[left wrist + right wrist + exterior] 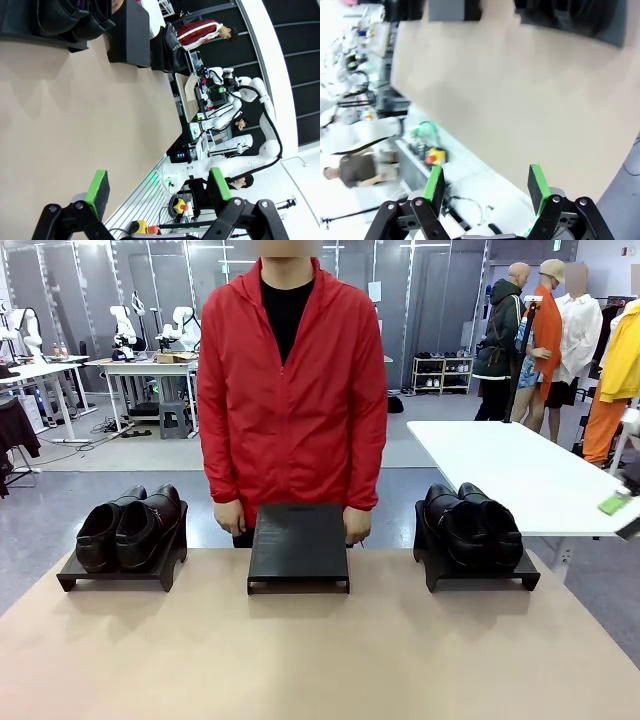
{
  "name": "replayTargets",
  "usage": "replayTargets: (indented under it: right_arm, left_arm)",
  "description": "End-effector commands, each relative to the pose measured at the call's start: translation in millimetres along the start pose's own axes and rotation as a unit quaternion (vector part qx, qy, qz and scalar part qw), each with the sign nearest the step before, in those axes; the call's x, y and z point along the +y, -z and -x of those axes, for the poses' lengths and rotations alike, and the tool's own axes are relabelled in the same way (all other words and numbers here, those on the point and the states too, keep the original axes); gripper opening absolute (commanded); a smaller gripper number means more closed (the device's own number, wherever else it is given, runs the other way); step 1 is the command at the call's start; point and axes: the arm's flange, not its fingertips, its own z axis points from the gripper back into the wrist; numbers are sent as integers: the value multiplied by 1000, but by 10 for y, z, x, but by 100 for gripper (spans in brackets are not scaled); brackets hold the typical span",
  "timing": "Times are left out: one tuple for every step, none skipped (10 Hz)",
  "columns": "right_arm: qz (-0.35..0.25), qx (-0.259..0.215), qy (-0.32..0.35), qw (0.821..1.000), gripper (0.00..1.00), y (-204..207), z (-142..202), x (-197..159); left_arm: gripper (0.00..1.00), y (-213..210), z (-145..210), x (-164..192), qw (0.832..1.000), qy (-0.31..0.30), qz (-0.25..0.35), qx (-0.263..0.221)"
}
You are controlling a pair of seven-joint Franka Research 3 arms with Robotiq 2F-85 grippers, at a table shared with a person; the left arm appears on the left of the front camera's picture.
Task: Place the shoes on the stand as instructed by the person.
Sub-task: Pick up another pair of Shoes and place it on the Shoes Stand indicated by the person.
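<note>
Tan counter (pixel 320 660) bare along its near edge, three black stands at the far edge, shoes (pixel 130 528) on the outer two, middle stand (pixel 299 545) unloaded, left tool (pixel 157 192) and right tool (pixel 487 187) both spread, pinching nothing

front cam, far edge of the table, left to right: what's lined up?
left stand carrying a pair of black shoes → empty middle stand, the person's hands at its back corners → right stand carrying the second pair of black shoes.
</note>
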Motion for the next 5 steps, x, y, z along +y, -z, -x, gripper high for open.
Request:
replayTargets:
  right_arm:
    - [-95, 1, 5, 995, 84, -81, 227, -337]
    - [-135, -12, 1, 991, 84, -76, 429, -494]
    - [-162, -12, 1, 987, 84, -16, 598, -639]
    - [-179, -11, 10, 984, 84, 62, 662, -745]
    - [-198, -13, 32, 980, 84, 129, 628, -844]
  left_arm:
    - [100, 5, 43, -38, 1000, 6, 4, 3]
    - [100, 5, 43, -38, 1000, 6, 4, 3]
    - [100, 5, 43, -38, 1000, 6, 4, 3]
    - [100, 5, 43, -38, 1000, 6, 4, 3]
    - [100, 5, 43, -38, 1000, 6, 4, 3]
